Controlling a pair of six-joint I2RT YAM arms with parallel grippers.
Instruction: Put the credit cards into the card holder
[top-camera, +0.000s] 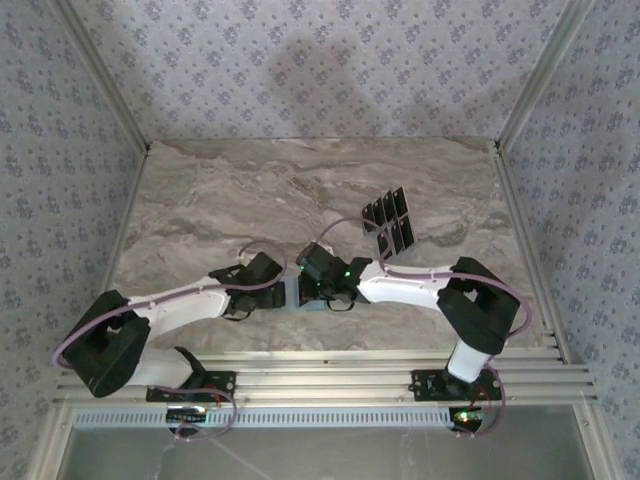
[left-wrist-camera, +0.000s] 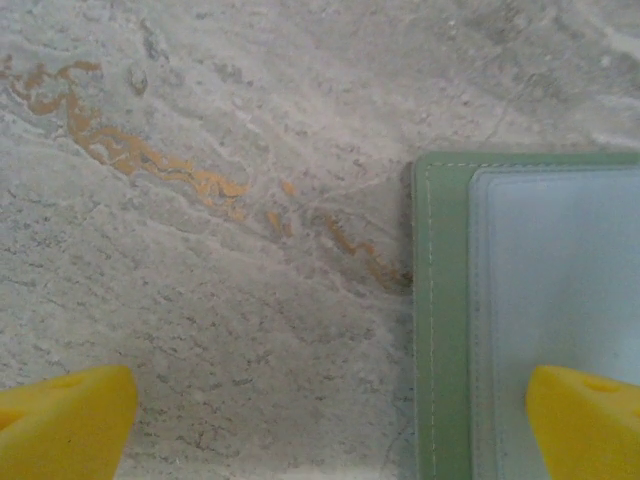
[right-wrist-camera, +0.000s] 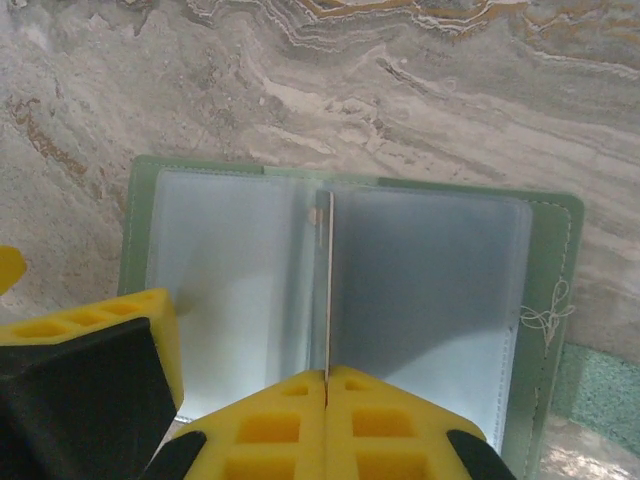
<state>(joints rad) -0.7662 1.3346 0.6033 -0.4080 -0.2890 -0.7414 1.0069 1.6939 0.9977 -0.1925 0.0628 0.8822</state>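
Observation:
The card holder (right-wrist-camera: 545, 270), a sage-green pouch, lies opened flat on the marble with its clear inner sleeves facing up. My right gripper (right-wrist-camera: 326, 375) is shut on a credit card, which stands upright and edge-on over the holder's spine. My left gripper (left-wrist-camera: 330, 420) is open at the holder's left edge (left-wrist-camera: 440, 320), one yellow fingertip (left-wrist-camera: 585, 420) over the sleeve and the other over bare table. That left finger (right-wrist-camera: 100, 330) also rests over the left sleeve in the right wrist view. Several dark credit cards (top-camera: 391, 222) lie fanned out behind and to the right of both grippers.
The marble tabletop (top-camera: 250, 190) is walled by patterned panels at the back and sides. An aluminium rail (top-camera: 330, 385) runs along the near edge by the arm bases. Both grippers (top-camera: 290, 285) meet close together at the table's near centre.

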